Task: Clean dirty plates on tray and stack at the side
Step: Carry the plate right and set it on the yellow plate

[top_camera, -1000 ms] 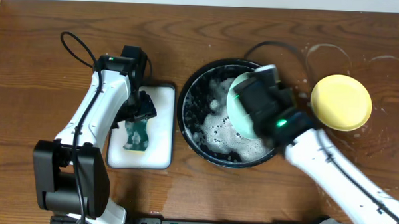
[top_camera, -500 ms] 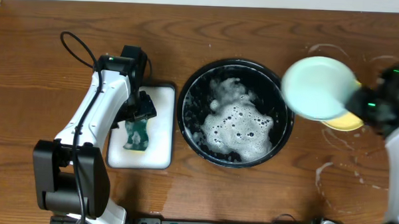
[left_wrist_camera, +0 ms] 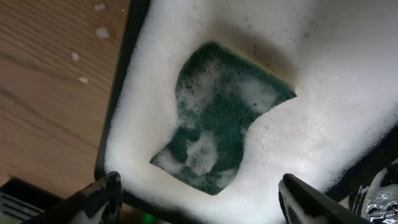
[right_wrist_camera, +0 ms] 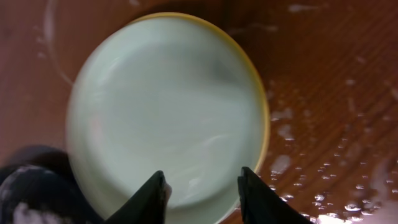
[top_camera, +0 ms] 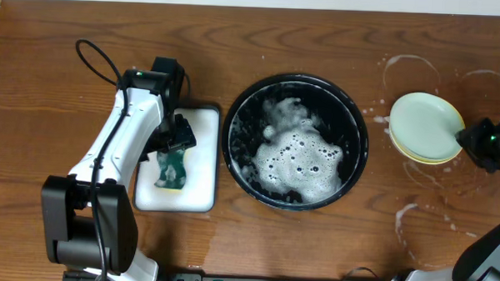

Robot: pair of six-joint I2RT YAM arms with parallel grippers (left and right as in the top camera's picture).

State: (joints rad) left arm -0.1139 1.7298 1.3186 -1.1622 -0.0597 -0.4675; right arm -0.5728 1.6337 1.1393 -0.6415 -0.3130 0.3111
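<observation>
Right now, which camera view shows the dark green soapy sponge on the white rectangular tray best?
The left wrist view: the dark green soapy sponge sits large and central, ringed by foam. The overhead view shows it small, partly hidden under the left gripper. The right wrist view does not show it.

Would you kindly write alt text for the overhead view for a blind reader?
A mint-green plate rests on a yellow plate on the splashed wooden table, right hand at its edge. A foamy black tray sits centre; the left hand is over a green sponge in a white tray.
</observation>
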